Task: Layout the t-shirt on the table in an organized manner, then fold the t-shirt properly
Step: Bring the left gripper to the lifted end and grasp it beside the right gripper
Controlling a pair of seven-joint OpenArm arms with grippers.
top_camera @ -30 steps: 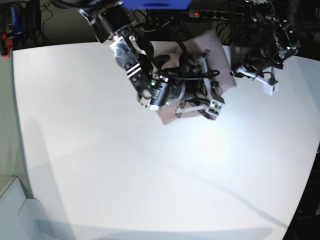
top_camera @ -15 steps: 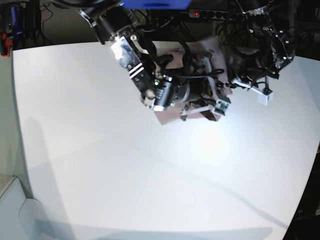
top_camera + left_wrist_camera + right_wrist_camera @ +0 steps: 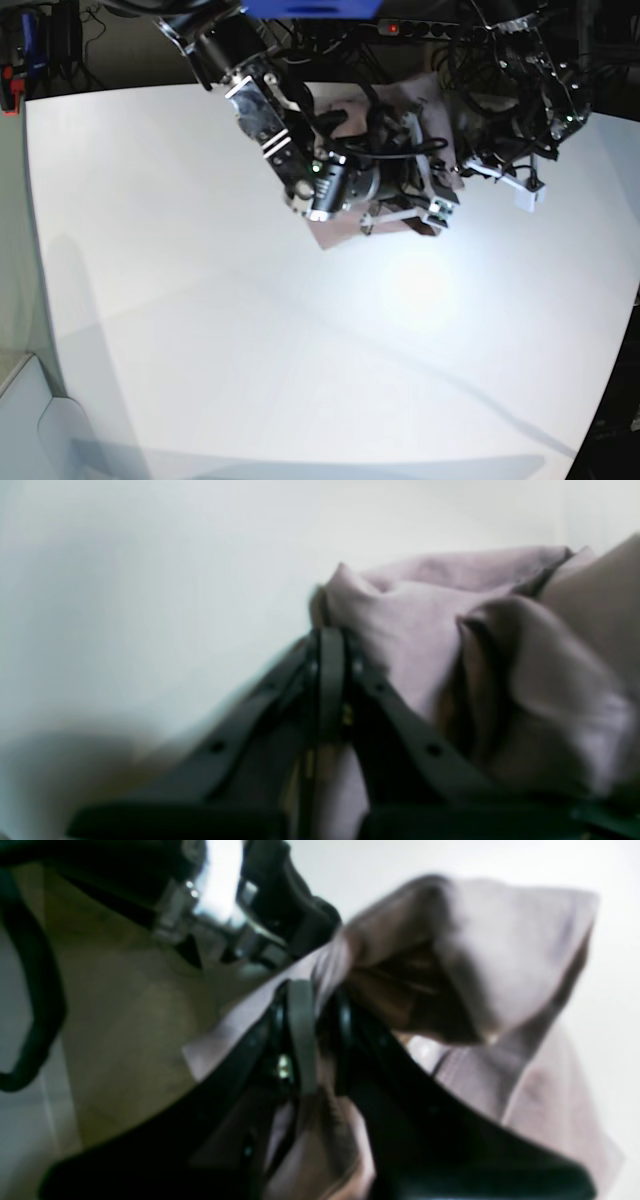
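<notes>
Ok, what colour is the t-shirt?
A plain dusty mauve pink, no pattern visible; the t-shirt shows best in the left wrist view.

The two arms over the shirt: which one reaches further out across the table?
The right arm, on the base view's left. Its gripper hangs over the t-shirt; the left arm stays near the table's far edge.
</notes>
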